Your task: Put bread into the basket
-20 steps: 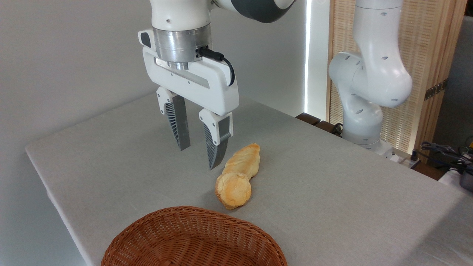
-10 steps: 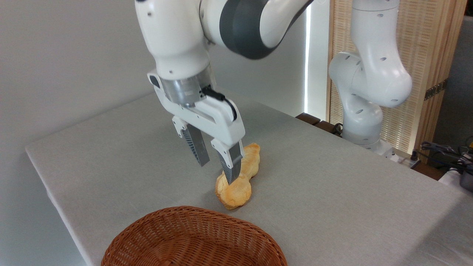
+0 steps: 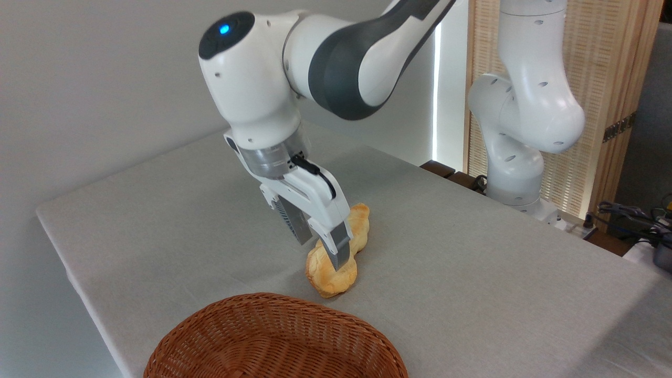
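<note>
The bread point(image 3: 326, 277), a small round pale-yellow bun with a golden-brown patch, lies on the grey tablecloth just behind the basket point(image 3: 273, 299), a large oval of reddish-brown wicker at the bottom edge with nothing visible in it. My gripper point(image 3: 323, 253) is tilted and low over the bun, open. Its right fingertip point(image 3: 340, 257) stands in front of the bun's top; the left fingertip point(image 3: 302, 233) sits just up and left of the bun. Whether either finger touches the bun I cannot tell.
A longer twisted loaf point(image 3: 360, 226) lies right behind the bun, touching it and partly hidden by my fingers. The arm's white base point(image 3: 517, 173) rises at the table's far right edge. The table's left edge point(image 3: 68, 262) drops off near the basket.
The gripper has come down and toward the right, tilting, from above the table to the bun. Its fingers remain open. Bun, loaf and basket have not moved.
</note>
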Controlling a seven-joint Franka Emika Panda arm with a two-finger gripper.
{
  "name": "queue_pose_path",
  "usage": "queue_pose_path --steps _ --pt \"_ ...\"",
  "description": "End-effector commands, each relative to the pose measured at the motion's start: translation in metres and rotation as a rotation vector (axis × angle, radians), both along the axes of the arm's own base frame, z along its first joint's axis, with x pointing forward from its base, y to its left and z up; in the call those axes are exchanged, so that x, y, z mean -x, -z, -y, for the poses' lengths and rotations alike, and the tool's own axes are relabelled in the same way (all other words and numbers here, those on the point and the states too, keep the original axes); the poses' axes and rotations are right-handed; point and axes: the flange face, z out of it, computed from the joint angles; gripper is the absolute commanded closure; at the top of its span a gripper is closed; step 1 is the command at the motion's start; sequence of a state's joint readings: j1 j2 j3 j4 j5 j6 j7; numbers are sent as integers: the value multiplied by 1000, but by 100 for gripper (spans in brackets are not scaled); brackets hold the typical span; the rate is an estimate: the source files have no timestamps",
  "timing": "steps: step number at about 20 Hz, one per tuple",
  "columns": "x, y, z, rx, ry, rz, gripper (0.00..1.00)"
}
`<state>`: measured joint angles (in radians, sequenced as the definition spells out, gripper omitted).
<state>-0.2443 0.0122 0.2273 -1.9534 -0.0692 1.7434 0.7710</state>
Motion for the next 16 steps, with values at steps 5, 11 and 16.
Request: queue_pose_path --steps 5,11,16 --pt "-1 19 6 -4 31 11 0" --pt "-2 20 3 -21 54 9 53" --pt "-4 25 0 -21 69 4 65"
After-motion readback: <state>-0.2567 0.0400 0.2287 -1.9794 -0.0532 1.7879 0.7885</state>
